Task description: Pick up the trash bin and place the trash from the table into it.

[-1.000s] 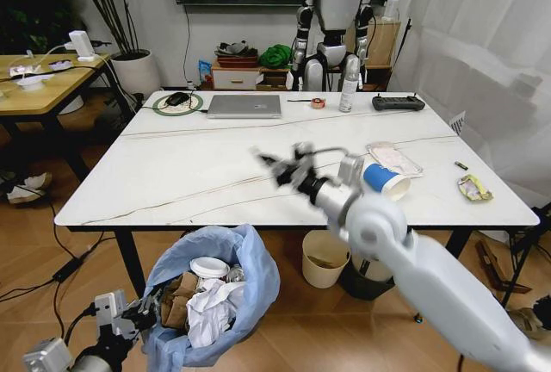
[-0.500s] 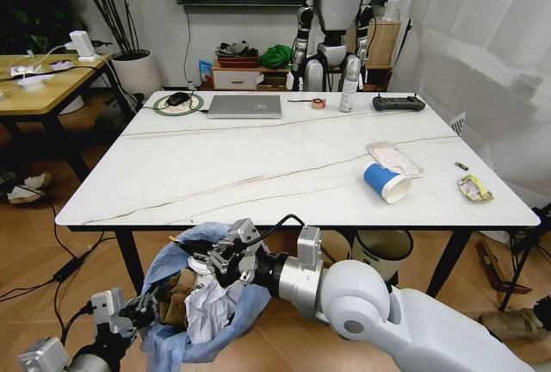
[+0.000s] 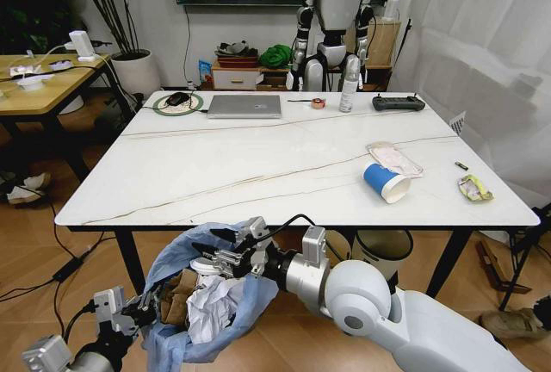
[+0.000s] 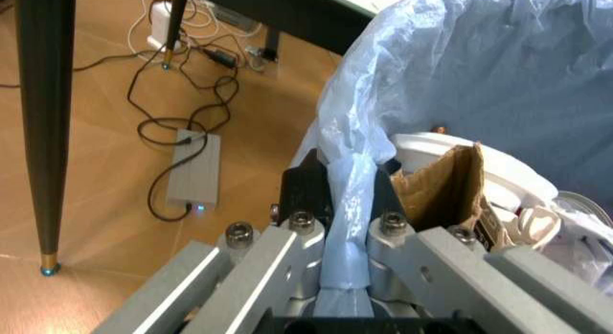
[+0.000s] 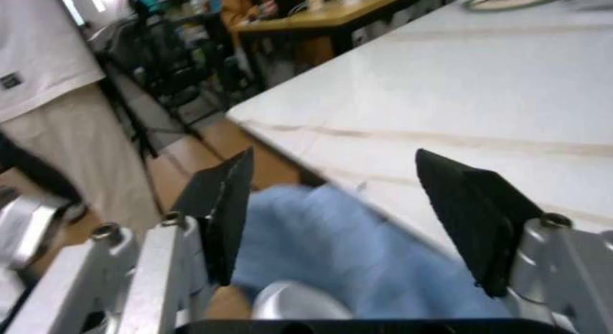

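The trash bin point(image 3: 202, 303), lined with a light-blue bag point(image 4: 460, 68), hangs below the table's front edge. It holds tissues, cardboard point(image 4: 443, 187) and a white lid. My left gripper point(image 3: 145, 308) point(image 4: 345, 201) is shut on the bag's rim at the bin's left side. My right gripper point(image 3: 225, 256) point(image 5: 335, 212) hovers just over the bin's mouth, open, with nothing between its fingers. On the table point(image 3: 215, 165) lie a blue-white paper cup point(image 3: 384, 182) on its side, a flat plastic packet point(image 3: 394, 158), a crumpled wrapper point(image 3: 473, 187) and a small dark piece point(image 3: 461, 165).
At the table's far edge stand a silver laptop point(image 3: 244, 106), a spray bottle point(image 3: 348, 83), a black controller point(image 3: 398, 103) and a tape roll point(image 3: 318, 102). Another bin point(image 3: 380, 250) sits under the table. A wooden table point(image 3: 43, 83) is left; cables cross the floor.
My right arm swung from above the table's middle down over the front edge to the bin's mouth, and its fingers now stand open there. The left gripper and bin kept their place.
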Motion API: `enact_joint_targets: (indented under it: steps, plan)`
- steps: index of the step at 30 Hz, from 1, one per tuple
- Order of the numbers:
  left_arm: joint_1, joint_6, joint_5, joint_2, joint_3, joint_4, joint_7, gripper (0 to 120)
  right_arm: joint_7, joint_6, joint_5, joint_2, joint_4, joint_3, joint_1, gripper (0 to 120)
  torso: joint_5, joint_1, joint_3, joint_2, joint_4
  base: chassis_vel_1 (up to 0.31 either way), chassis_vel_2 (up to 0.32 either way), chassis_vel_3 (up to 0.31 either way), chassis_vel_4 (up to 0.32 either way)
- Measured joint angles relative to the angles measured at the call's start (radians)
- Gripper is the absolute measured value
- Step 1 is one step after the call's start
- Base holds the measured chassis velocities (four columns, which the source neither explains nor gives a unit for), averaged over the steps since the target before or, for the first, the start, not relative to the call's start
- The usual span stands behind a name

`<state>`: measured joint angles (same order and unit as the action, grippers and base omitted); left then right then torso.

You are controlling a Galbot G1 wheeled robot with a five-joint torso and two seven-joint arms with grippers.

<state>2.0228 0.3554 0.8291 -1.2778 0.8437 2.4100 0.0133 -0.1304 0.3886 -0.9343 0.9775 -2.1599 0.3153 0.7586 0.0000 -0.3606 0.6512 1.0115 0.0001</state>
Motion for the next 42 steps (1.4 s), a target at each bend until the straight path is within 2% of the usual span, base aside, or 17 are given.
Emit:
enact_joint_targets:
  steps: [3,4,7,9,10,17,23,30,42]
  plan:
    - [-0.007,0.0,-0.001,0.006,-0.006,-0.007,0.001,0,-0.034,0.015,0.004,0.009,0.013,-0.096,0.006,78,0.0,0.0,0.0,0.0,0.0,0.0,0.0,0.0,0.0]
    - [-0.007,0.0,-0.001,0.006,-0.006,-0.007,0.001,0,-0.034,0.015,0.004,0.009,0.013,-0.096,0.006,78,0.0,0.0,0.0,0.0,0.0,0.0,0.0,0.0,0.0]
    - [-0.019,0.0,0.003,0.018,-0.013,-0.012,0.003,0,-0.078,0.048,0.004,0.008,0.025,-0.226,0.036,93,0.0,0.0,0.0,0.0,0.0,0.0,0.0,0.0,0.0]
    - [-0.023,0.0,0.005,0.027,-0.017,-0.014,0.004,0,-0.102,0.07,0.005,0.003,0.028,-0.301,0.067,98,0.0001,0.0,0.0,0.0,-0.0002,0.0,0.0,0.0,0.0]
    - [-0.023,0.0,0.005,0.027,-0.017,-0.014,0.004,0,-0.102,0.07,0.005,0.003,0.028,-0.301,0.067,98,0.0001,0.0,0.0,0.0,-0.0002,0.0,0.0,0.0,0.0]
    - [-0.044,0.0,0.007,0.052,-0.027,-0.027,0.002,0,-0.233,0.189,0.015,-0.039,-0.015,-0.533,0.168,100,0.0001,0.0,0.0,0.0,-0.0002,0.0,0.0,0.0,0.0]
    - [-0.051,-0.002,0.011,0.051,-0.027,-0.033,-0.001,0,-0.346,0.251,0.024,-0.07,-0.06,-0.584,0.233,100,0.0001,0.0,0.0,0.0,-0.0001,0.0,0.0,0.0,0.0]
    - [-0.052,-0.004,0.015,0.049,-0.022,-0.029,-0.001,0,-0.43,0.273,0.058,-0.06,-0.068,-0.597,0.297,100,0.0002,0.0,0.0,0.0,-0.0001,0.0,0.0,0.0,0.0]
    - [-0.047,-0.006,0.025,0.057,-0.015,-0.023,-0.004,0,-0.493,0.31,0.115,-0.047,-0.067,-0.63,0.332,100,0.0,0.0,0.0,0.0,-0.0001,0.0,0.0,0.0,0.0]
